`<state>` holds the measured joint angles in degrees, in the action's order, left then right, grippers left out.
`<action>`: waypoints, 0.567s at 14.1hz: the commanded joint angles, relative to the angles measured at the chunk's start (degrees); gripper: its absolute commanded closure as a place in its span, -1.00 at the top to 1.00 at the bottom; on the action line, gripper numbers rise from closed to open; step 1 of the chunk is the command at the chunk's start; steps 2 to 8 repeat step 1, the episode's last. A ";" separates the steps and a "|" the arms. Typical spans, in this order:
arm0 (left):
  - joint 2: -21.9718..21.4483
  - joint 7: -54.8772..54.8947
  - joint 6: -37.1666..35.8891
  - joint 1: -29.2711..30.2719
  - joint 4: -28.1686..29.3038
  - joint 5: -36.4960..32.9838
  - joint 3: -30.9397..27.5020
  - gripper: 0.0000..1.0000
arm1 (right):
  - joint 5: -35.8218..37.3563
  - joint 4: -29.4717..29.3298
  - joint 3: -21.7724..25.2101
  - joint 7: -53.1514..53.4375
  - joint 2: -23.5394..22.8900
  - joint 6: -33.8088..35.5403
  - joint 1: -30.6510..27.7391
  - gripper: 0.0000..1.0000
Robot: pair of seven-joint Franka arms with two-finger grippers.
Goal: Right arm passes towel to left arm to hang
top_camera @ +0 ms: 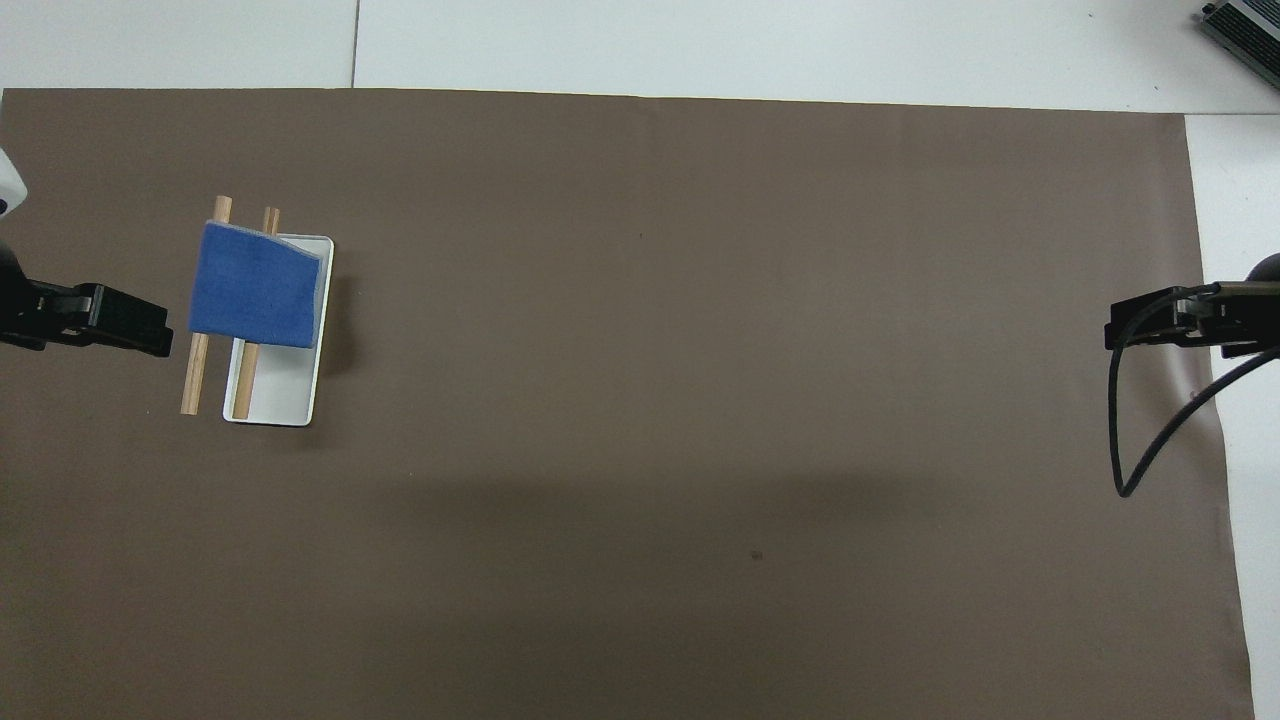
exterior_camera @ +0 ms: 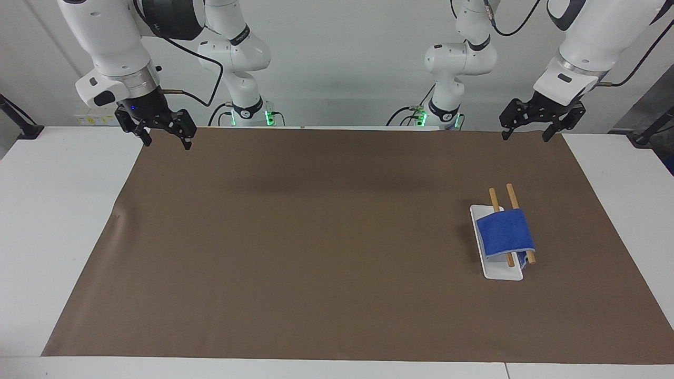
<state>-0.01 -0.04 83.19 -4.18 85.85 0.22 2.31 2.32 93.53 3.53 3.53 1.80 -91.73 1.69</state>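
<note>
The blue towel [exterior_camera: 504, 231] [top_camera: 255, 285] lies draped over two wooden rods [exterior_camera: 509, 195] [top_camera: 195, 375] on a white rack base [exterior_camera: 500, 271] [top_camera: 280, 395], toward the left arm's end of the table. My left gripper [exterior_camera: 525, 138] [top_camera: 120, 320] hangs open and empty in the air over the mat's edge by the robots, well apart from the towel. Over the mat's corner at the other end, my right gripper [exterior_camera: 167, 143] [top_camera: 1150, 325] is also open and holds nothing.
A brown mat [exterior_camera: 316, 237] [top_camera: 700, 350] covers most of the white table [exterior_camera: 52, 210]. A black cable [top_camera: 1125, 440] loops down from the right wrist over the mat's end.
</note>
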 commanded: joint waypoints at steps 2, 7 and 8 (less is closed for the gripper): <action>-0.69 0.83 -1.10 -0.21 0.02 -0.30 -0.11 1.00 | -0.74 1.31 -0.46 0.69 1.37 0.32 -0.72 1.00; -0.69 0.83 -1.10 -0.21 0.02 -0.30 -0.11 1.00 | -0.74 1.31 -0.46 0.69 1.37 0.32 -0.72 1.00; -0.69 0.83 -1.10 -0.21 0.02 -0.30 -0.11 1.00 | -0.74 1.31 -0.46 0.69 1.37 0.32 -0.72 1.00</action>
